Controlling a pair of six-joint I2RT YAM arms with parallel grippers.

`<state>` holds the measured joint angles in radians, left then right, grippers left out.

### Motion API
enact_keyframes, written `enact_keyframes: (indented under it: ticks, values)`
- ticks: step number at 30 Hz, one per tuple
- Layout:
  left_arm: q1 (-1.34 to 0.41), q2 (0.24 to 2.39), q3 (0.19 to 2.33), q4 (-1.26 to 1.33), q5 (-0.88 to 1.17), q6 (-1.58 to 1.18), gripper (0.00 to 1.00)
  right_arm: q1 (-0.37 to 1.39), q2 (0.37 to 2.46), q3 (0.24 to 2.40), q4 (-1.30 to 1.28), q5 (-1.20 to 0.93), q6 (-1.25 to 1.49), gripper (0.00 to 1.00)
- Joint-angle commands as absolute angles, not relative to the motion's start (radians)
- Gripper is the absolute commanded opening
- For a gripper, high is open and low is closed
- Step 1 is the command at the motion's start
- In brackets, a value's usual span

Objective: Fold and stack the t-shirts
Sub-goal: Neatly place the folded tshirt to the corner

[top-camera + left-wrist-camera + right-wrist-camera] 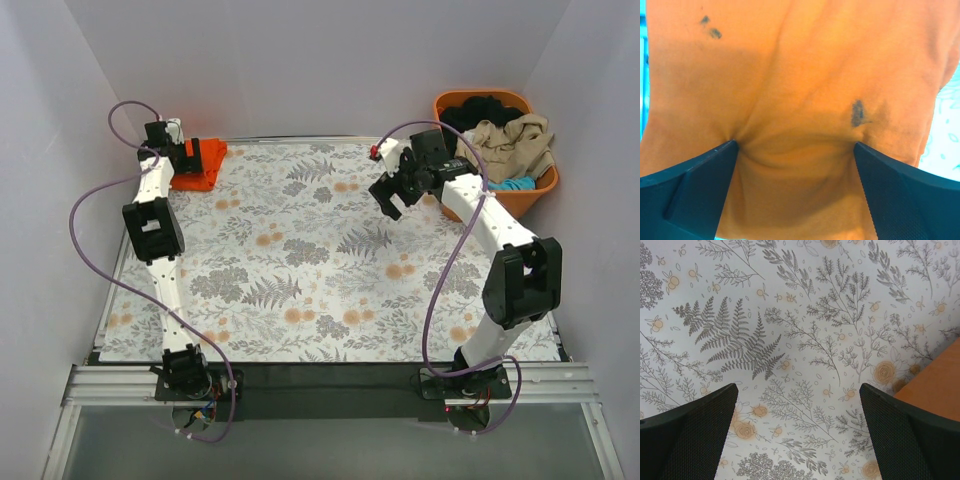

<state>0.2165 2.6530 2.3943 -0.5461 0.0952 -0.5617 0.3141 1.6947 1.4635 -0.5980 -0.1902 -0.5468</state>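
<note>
The bright orange t-shirt lies folded small at the table's far left corner. My left gripper is down on it. In the left wrist view the orange cloth fills the frame, with a few dark marks on it. The left gripper is open, its fingertips pressed into the cloth, which puckers between them. My right gripper is open and empty above the table, left of the basket. Beige, black and turquoise t-shirts lie heaped in the basket.
The rigid orange plastic basket stands at the far right corner; its edge shows in the right wrist view. A floral-print cloth covers the table. White walls close in the back and both sides.
</note>
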Motion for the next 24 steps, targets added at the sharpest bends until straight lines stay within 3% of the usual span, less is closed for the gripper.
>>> enact_keyframes:
  ticks: [1,6,14,18,24]
  values:
    - [0.193,2.518,2.429,-0.514,0.126,-0.502,0.98,0.310,1.683,1.572,-0.618,-0.218,-0.525,0.99]
    - [0.163,2.290,2.360,-0.526,0.101,-0.460,0.98,0.310,1.648,1.618,-0.629,-0.213,-0.522,0.98]
    - [0.074,1.907,2.008,-0.787,0.328,-0.567,0.98,0.310,1.545,1.539,-0.638,-0.227,-0.443,0.98]
    - [-0.029,1.691,1.660,-0.761,0.275,-0.639,0.98,0.310,1.465,1.444,-0.652,-0.244,-0.388,0.98]
    - [-0.103,1.470,1.304,-0.655,0.313,-0.693,0.98,0.310,1.359,1.234,-0.647,-0.290,-0.310,0.98]
